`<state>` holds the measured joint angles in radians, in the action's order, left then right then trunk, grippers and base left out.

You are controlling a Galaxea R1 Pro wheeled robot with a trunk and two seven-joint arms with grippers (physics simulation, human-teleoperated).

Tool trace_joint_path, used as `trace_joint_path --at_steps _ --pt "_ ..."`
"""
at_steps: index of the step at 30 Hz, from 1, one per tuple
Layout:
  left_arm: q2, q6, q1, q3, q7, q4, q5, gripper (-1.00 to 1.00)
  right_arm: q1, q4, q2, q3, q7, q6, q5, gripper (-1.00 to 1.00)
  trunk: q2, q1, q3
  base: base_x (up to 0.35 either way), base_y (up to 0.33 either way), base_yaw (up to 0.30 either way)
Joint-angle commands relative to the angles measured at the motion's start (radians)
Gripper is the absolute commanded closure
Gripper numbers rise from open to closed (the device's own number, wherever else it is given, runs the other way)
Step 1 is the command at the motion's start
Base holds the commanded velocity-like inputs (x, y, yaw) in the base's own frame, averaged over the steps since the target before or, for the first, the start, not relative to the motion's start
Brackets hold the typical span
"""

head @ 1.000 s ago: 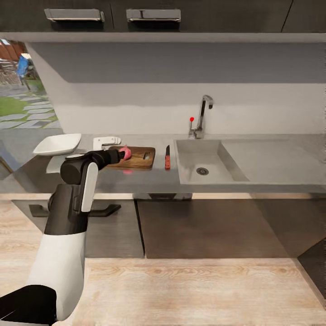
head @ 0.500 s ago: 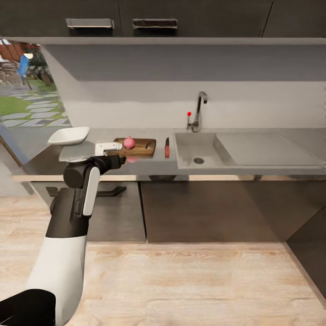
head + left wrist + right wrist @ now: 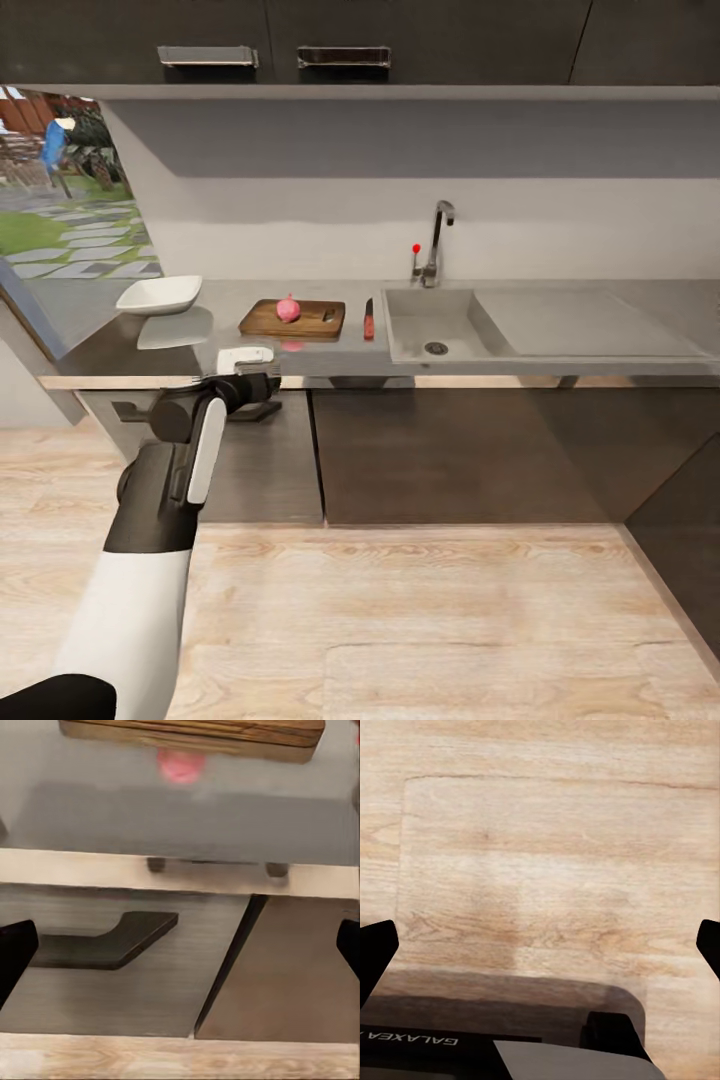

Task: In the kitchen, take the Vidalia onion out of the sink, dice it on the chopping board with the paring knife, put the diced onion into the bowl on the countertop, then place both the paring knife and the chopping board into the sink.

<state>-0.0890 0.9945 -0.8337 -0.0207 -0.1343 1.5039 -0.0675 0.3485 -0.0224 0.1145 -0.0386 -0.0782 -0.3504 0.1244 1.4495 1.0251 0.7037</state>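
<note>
The small pinkish-red Vidalia onion (image 3: 288,308) sits whole on the brown wooden chopping board (image 3: 268,321) left of the steel sink (image 3: 410,322), the red-handled paring knife (image 3: 369,320) untouched between them, both grippers empty with fingers apart, so dicing, bowling and clearing remain.

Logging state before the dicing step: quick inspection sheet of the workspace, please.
Surface: countertop, grey steel, above dark cabinets.
Job's things: Vidalia onion sits on the chopping board; paring knife lies on the counter between board and sink; bowl stands at the counter's left end.
Clutter: nothing seen.
Grippers: left gripper open and empty, at the counter's front edge, apart from the board; right gripper open, pointing at the wooden floor.
Cables: nothing seen.
Surroundings: tap with red knob behind the sink, wall cabinets above, garden view at far left.
</note>
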Motion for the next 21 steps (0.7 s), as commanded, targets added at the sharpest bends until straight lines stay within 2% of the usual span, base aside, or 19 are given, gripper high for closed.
trace_joint_path --at_steps 1,5,6,10,13,16,17,18,21 --pt "0.000 0.004 0.004 -0.001 -0.008 -0.002 -0.007 -1.00 0.001 0.001 0.000 -0.004 -0.006 -0.002 0.011 -1.00 0.000 0.000 0.001 -0.003 0.000 0.000" --pt "0.003 -0.008 0.043 -0.001 -0.007 -0.017 -0.006 -1.00 0.001 0.000 -0.001 -0.005 -0.008 -0.002 0.011 -1.00 0.000 0.000 0.001 -0.001 0.000 0.000" --pt "0.008 -0.028 0.061 -0.001 -0.007 -0.021 -0.007 -1.00 0.001 0.000 -0.002 -0.005 -0.008 -0.002 0.011 -1.00 0.000 0.000 0.001 0.000 0.000 0.000" --pt "0.031 -0.185 0.141 -0.001 -0.005 -0.075 -0.008 -1.00 0.000 -0.001 -0.003 -0.006 -0.009 -0.004 0.011 -1.00 0.000 0.000 0.001 0.000 0.000 0.000" --pt "0.035 -0.236 0.175 -0.001 -0.005 -0.110 -0.008 -1.00 0.000 -0.001 -0.004 -0.006 -0.010 -0.005 0.012 -1.00 0.000 0.000 0.001 0.000 0.000 0.000" --pt "0.052 -0.297 0.223 -0.001 -0.004 -0.152 -0.008 -1.00 0.000 -0.001 -0.004 -0.007 -0.010 -0.006 0.012 -1.00 0.000 0.000 0.001 0.000 0.000 0.000" --pt "0.065 -0.353 0.253 -0.002 -0.004 -0.183 -0.008 -1.00 0.000 -0.001 -0.005 -0.007 -0.011 -0.007 0.012 -1.00 0.000 0.000 0.001 0.000 0.000 0.000" --pt "0.069 -0.376 0.263 -0.002 -0.003 -0.196 -0.008 -1.00 0.000 -0.002 -0.005 -0.008 -0.011 -0.008 0.012 -1.00 0.000 0.000 0.001 0.000 0.000 0.000" --pt "0.082 -0.553 0.334 -0.002 -0.001 -0.282 -0.008 -1.00 0.000 -0.003 -0.006 -0.009 -0.012 -0.009 0.013 -1.00 0.000 0.000 0.001 0.000 0.000 0.000"
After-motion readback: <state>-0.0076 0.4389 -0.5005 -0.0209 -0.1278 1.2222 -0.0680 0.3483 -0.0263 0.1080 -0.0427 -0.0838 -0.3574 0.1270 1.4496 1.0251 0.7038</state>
